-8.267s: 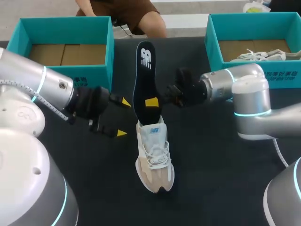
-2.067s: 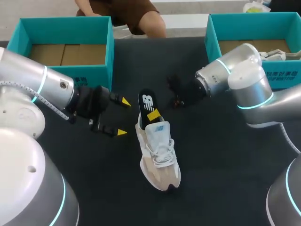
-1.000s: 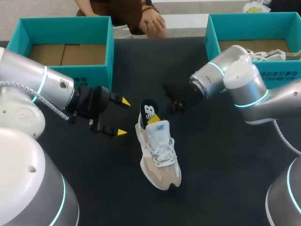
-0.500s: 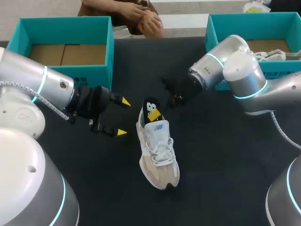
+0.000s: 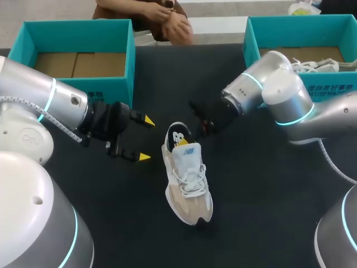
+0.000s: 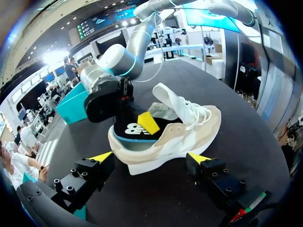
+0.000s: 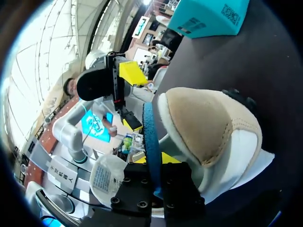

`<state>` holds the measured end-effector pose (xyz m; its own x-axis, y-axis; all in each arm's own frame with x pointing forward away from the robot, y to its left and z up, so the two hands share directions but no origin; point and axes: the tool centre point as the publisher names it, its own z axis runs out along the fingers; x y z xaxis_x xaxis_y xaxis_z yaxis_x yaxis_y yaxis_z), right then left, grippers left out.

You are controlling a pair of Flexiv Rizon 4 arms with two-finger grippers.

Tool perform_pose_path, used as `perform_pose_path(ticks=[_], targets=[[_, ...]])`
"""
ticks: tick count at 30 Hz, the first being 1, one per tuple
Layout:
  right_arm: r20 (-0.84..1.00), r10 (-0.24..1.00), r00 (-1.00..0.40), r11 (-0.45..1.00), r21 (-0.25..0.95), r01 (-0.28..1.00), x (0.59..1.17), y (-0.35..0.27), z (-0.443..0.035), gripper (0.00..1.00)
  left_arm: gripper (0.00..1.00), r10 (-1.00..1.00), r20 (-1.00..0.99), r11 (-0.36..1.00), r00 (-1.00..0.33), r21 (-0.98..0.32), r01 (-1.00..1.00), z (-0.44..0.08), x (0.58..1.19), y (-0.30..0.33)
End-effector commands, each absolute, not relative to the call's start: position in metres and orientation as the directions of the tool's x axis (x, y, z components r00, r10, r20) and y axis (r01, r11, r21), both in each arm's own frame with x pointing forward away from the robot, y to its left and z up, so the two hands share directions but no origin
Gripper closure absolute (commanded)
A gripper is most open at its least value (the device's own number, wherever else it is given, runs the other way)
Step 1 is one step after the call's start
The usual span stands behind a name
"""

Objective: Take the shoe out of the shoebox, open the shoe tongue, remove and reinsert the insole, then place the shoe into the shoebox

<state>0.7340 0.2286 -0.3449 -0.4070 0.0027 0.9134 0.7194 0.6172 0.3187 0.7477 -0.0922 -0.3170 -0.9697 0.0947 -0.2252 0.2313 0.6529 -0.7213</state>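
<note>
The shoe lies in the middle of the dark tabletop, toe toward the robot. Its dark insole is mostly inside, and only the heel end sticks out. The insole looks thin and bendy, so it may fold if pushed hard. The heel end is the best place to hold it. The shoe looks light, soft on top and stiff at the sole. The right tool is clamped on the insole. The left tool hangs just beside the shoe, its 2 fingers wide apart. 2 teal shoeboxes stand at the far corners
</note>
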Motion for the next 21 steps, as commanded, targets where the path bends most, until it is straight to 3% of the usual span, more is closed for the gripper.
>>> perform_pose_path(ticks=[1,3,5,21], targets=[[0.909,0.011,-0.416,0.611,0.323,0.722,0.73,0.228,-0.345,1.0,0.0,0.096,-0.225,0.657,-0.97,-0.718,0.231,-0.317,0.747,-0.093],[0.906,0.015,-0.423,0.614,0.325,0.719,0.733,0.229,-0.342,0.95,0.0,0.096,-0.225,0.657,-0.97,-0.718,0.231,-0.317,0.747,-0.093],[0.9,0.024,-0.436,0.615,0.331,0.716,0.735,0.228,-0.34,0.72,0.0,0.096,-0.225,0.657,-0.97,-0.718,0.231,-0.317,0.747,-0.093],[0.865,0.06,-0.499,0.611,0.363,0.703,0.744,0.231,-0.331,0.7,0.0,0.096,-0.225,0.657,-0.97,-0.718,0.231,-0.317,0.747,-0.093]])
